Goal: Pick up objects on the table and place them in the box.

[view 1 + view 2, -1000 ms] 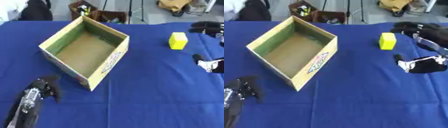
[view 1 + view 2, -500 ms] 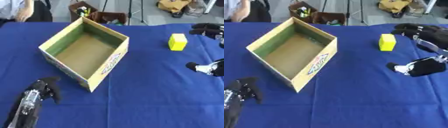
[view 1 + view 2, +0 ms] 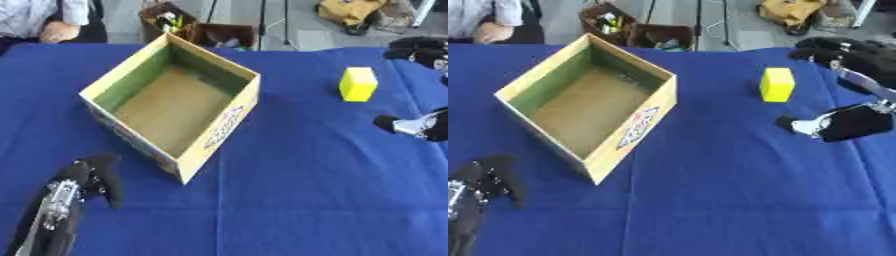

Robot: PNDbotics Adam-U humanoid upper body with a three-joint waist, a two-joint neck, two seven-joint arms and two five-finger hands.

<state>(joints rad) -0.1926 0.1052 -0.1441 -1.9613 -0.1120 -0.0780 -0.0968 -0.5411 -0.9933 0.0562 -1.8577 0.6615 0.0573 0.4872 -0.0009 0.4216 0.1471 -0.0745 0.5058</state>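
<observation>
Right robot hand [image 3: 842, 123] now farther left, nearer yellow block [image 3: 777, 84].

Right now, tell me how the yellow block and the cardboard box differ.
The yellow block is small, solid and plain bright yellow; the cardboard box is far larger, open-topped and empty, tan inside with green on its inner walls and a printed label on one outer side. The block stands upright near the table's right side; the box sits left of centre, turned corner-on to the camera. Both rest on the blue tablecloth, untouched by either hand.
</observation>
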